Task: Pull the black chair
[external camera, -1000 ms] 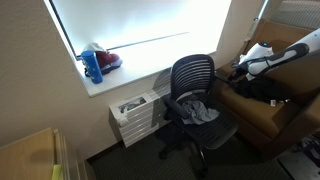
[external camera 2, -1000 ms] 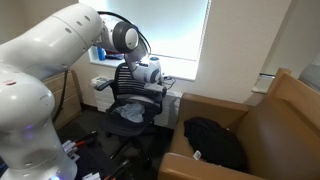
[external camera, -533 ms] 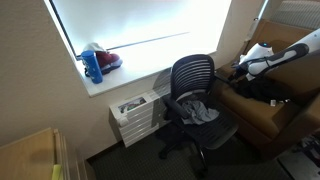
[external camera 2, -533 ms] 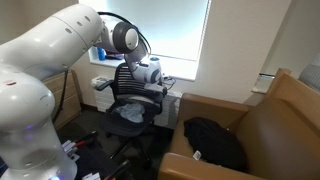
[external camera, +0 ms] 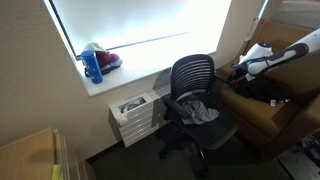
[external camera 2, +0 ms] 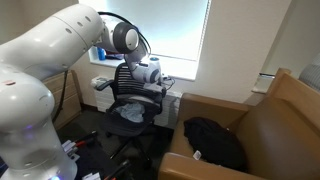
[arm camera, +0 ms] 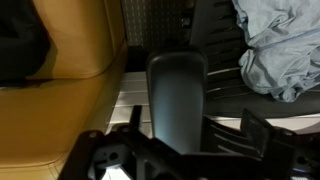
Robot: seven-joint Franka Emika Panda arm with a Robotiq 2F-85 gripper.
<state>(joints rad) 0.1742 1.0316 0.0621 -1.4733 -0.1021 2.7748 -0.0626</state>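
The gripper (arm camera: 178,138) is spread wide in the wrist view, its two dark fingers (arm camera: 97,150) standing one on each side of a padded armrest (arm camera: 177,80) of the black chair (arm camera: 215,40), with a gap showing between each finger and the pad, so nothing is pinched. The armrest runs straight ahead of the tool, between the jaws. Ahead and to one side of the tool a crumpled grey cloth (arm camera: 280,45) lies on the chair's seat; to the other side, just beside the armrest, is the tan cushion of a brown armchair (arm camera: 60,70) with a black garment (arm camera: 18,40) lying on it. In an exterior view the white arm (external camera: 282,54) reaches across the armchair (external camera: 262,118) and the gripper (external camera: 240,72) sits at the chair's side, level with the armrest, while the black chair (external camera: 192,85) stands on its wheeled base before the bright window, its slatted back toward the glass. In an exterior view the gripper (external camera 2: 160,76) again hangs at the edge of the black chair (external camera 2: 122,84), the arm (external camera 2: 50,60) filling the near side (whether metal meets the pad cannot be told from here). Beyond the chair from the tool, a blue bottle (external camera: 93,66) stands on the window sill (external camera: 120,80), and a white slatted unit (external camera: 135,115) sits under the sill, just beside the chair.
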